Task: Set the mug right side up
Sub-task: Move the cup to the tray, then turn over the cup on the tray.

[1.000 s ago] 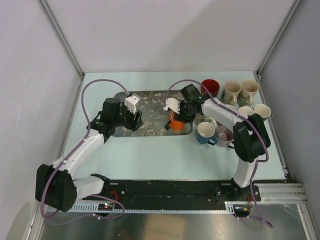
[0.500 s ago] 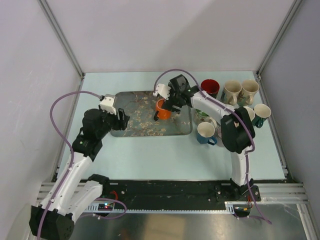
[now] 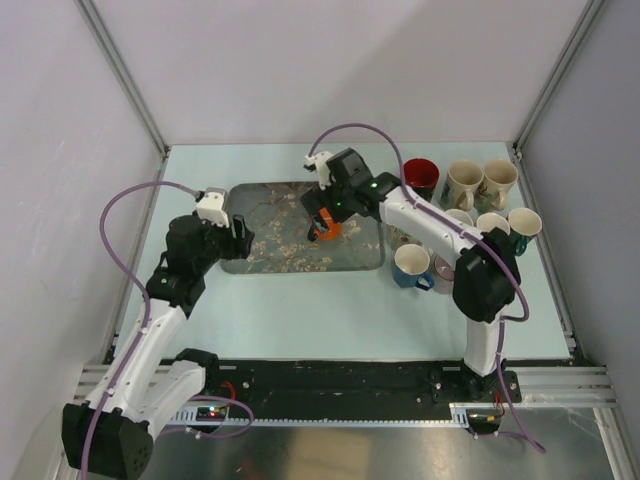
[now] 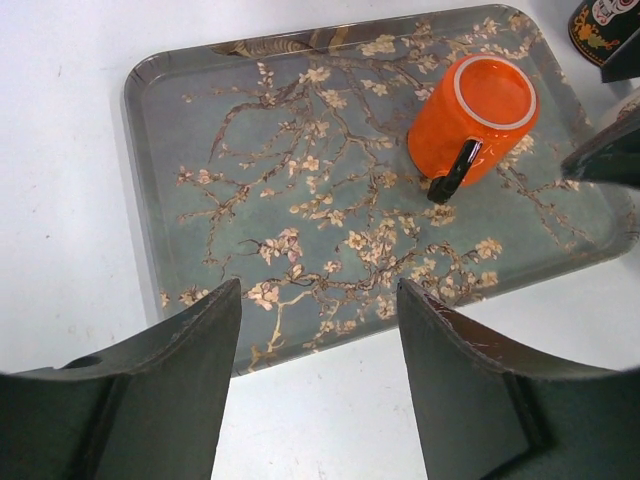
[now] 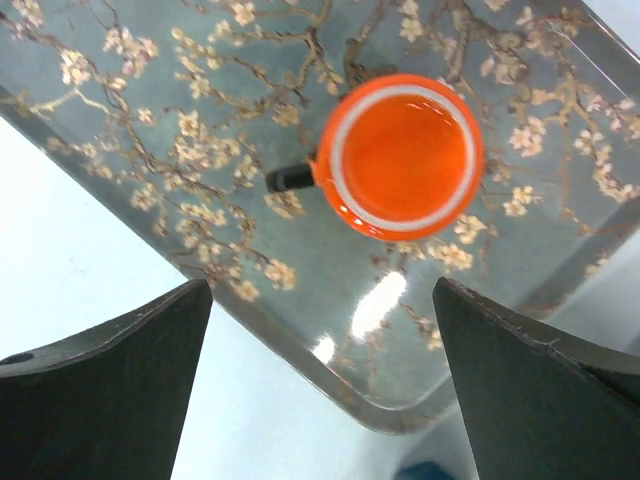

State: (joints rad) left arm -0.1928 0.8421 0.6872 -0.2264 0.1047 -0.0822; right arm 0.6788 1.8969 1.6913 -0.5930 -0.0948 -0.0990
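Looking down through my right wrist camera, I see the orange mug (image 5: 400, 155) standing mouth-down on the flowered tray (image 5: 150, 150), its flat base with a pale ring turned up toward me and its black handle (image 5: 290, 178) sticking out to the left of that view. My right gripper (image 5: 322, 290) hangs above it with both dark fingers (image 5: 120, 390) spread wide, holding nothing; the mug sits clear of them, and neither finger touches it. From the top camera the right arm reaches across to the tray, with the mug just below the gripper and close to the tray's middle. My left gripper (image 4: 318, 295) is likewise parted and empty, hovering over the near left edge of the tray, well apart from the mug, which shows in the upper right of its wrist view with the handle pointing toward the tray's near edge. The tray lies flat on the pale green table (image 3: 300, 310), its long side running left to right. Off the tray, to the right, other mugs stand upright on the table: a red mug (image 3: 421, 173) near the far corner of the tray, a blue mug (image 3: 412, 266) near its near corner, and several cream ones beyond them.
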